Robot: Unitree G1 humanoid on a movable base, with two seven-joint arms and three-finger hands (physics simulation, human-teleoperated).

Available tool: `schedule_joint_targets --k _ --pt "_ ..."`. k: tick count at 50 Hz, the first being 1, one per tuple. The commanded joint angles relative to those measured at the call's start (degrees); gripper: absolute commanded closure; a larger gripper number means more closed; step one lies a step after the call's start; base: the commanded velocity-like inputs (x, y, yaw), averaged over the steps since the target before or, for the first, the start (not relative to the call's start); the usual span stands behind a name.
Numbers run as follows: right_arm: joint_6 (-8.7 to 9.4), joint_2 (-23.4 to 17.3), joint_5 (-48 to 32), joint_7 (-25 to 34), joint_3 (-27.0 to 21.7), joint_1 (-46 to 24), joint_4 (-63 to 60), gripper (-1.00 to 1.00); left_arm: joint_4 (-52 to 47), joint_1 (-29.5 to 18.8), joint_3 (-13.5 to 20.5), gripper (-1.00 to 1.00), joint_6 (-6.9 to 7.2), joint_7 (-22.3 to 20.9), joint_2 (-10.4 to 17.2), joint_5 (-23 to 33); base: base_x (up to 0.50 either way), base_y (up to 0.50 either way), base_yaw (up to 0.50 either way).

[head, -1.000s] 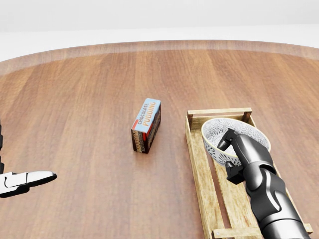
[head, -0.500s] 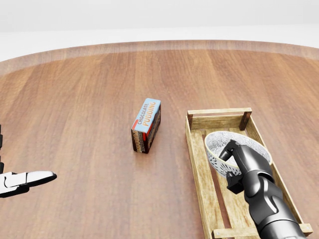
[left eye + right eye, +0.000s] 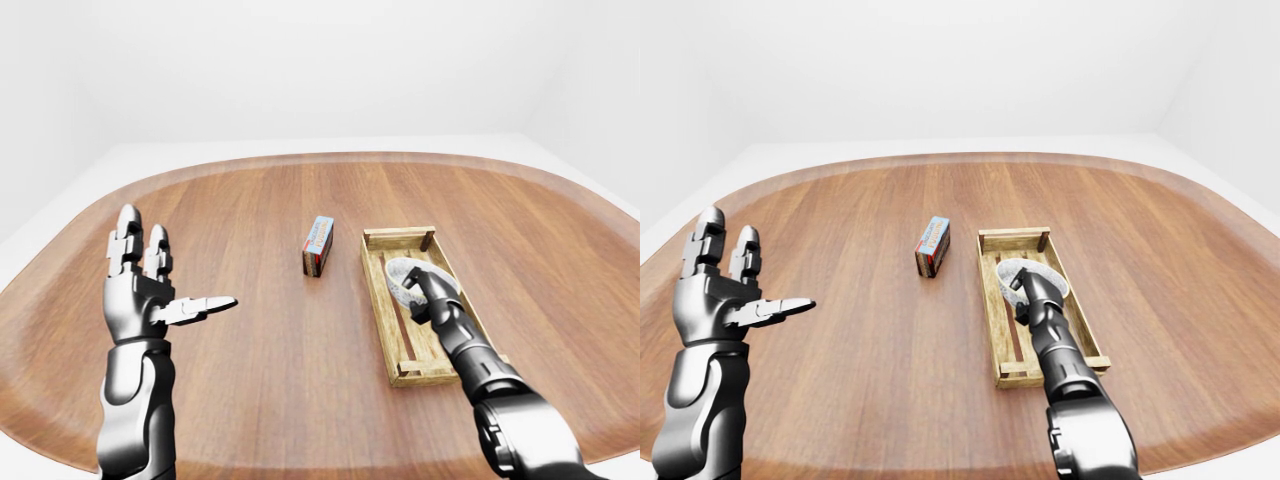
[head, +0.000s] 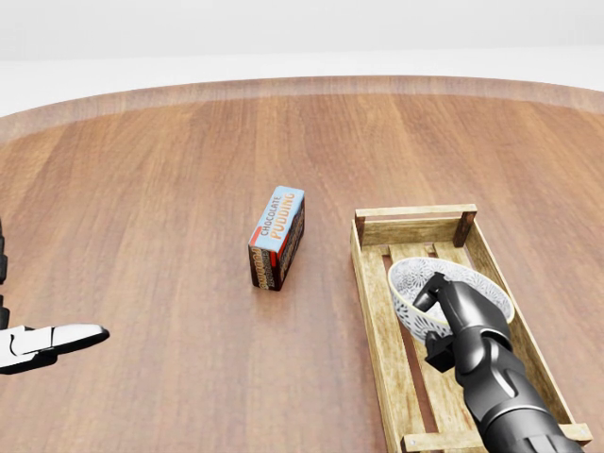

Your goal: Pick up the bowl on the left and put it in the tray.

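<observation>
Since a second ago, the bowl (image 4: 444, 276) and the right hand (image 4: 460, 321) gripping it have slid from the tray's (image 4: 415, 215) top end in the head view toward its middle. That hand hides the bowl's lower side, so whether it rests on the slats is unclear; it seems tilted. Fingers clamp its rim. The bowl is white with fine dark speckling and lies within the tray. The left hand (image 3: 145, 290), spread wide and empty, stands well left of the tray, beyond the pudding box (image 4: 277, 236).

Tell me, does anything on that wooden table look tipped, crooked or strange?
Only the white patterned bowl: it looks tilted in the slatted wooden tray, its rim pinched by the dark right hand, not flat. The chocolate pudding box stands at a slight angle to the tray.
</observation>
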Motion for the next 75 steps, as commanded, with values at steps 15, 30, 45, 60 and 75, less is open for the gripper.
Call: schedule_joint_targets --k 15,30,45,60,75 --pt "0.01 1.07 -1.28 -1.04 0.41 0.58 2.61 -1.0 0.07 0.19 -0.1 -1.0 0.0 -0.12 -0.1 0.01 0.0 0.0 0.0" --pt "0.01 0.7 -2.36 1.61 0.14 1.9 -3.53 -1.0 0.26 0.11 -0.15 -1.0 0.0 -0.13 -0.12 0.14 0.0 0.0 0.0" --pt "0.01 3.74 -14.24 16.85 1.53 12.65 -37.29 -1.0 1.12 -0.08 -0.49 -1.0 0.0 0.06 -0.14 0.32 0.0 0.0 0.0" --pt "0.01 12.3 -30.8 35.89 7.99 22.85 -66.41 -1.0 1.28 -0.14 -0.54 -1.0 0.0 0.12 -0.06 0.21 0.0 0.0 0.0" --pt "0.01 19.16 -45.69 46.77 12.63 26.52 -82.8 -1.0 0.48 0.24 -0.81 -1.0 0.0 -0.03 -0.36 0.46 0.0 0.0 0.0"
